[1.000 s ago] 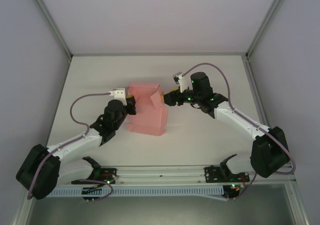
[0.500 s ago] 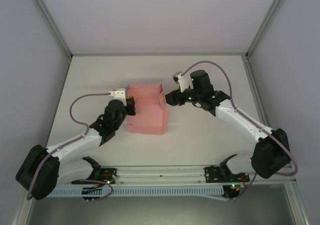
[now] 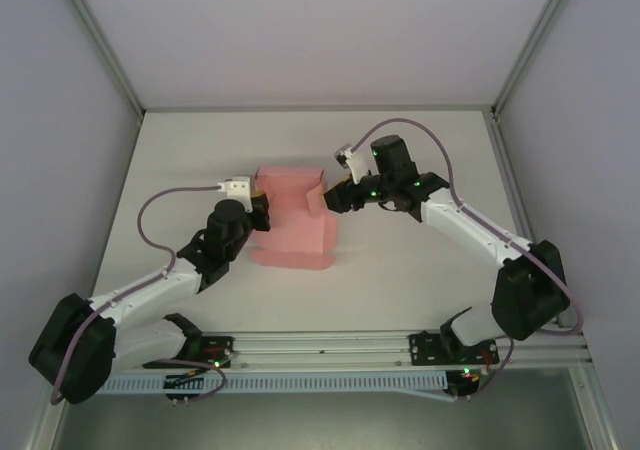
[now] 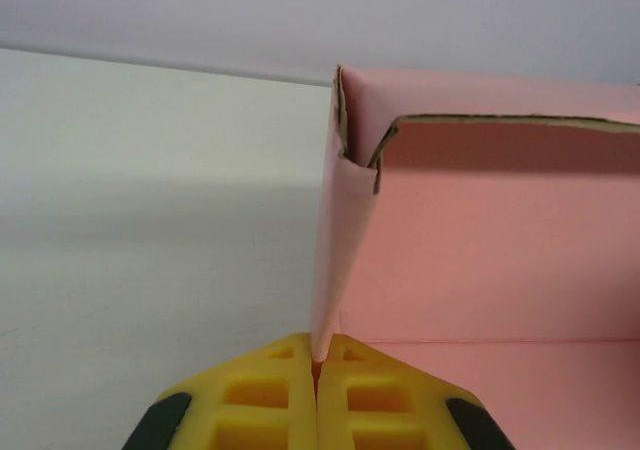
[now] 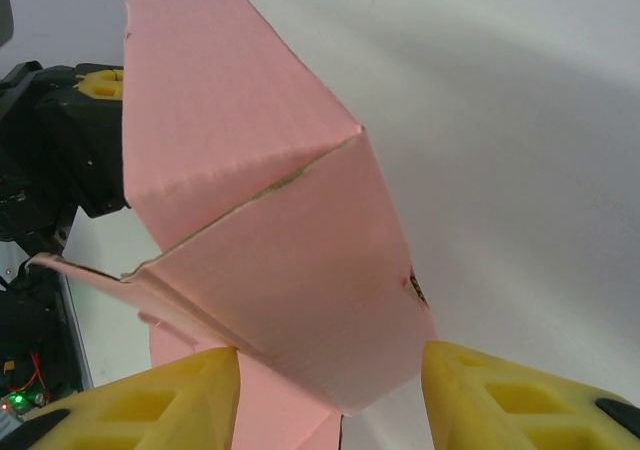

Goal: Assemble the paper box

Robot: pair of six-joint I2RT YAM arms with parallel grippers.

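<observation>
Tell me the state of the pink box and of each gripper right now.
paper box: partly folded, back and left walls raised, front panel lying flat, top open.
left gripper: shut on the box's left wall.
right gripper: jaws apart on either side of the box's right corner; can't tell whether they clamp it.

The half-folded pale pink card paper box (image 3: pixel 295 225) is sitting mid-table on the white table (image 3: pixel 420 150) — left claw (image 3: pixel 262 210) pinching its left wall, right claw (image 3: pixel 335 196) straddling its right flap.
</observation>
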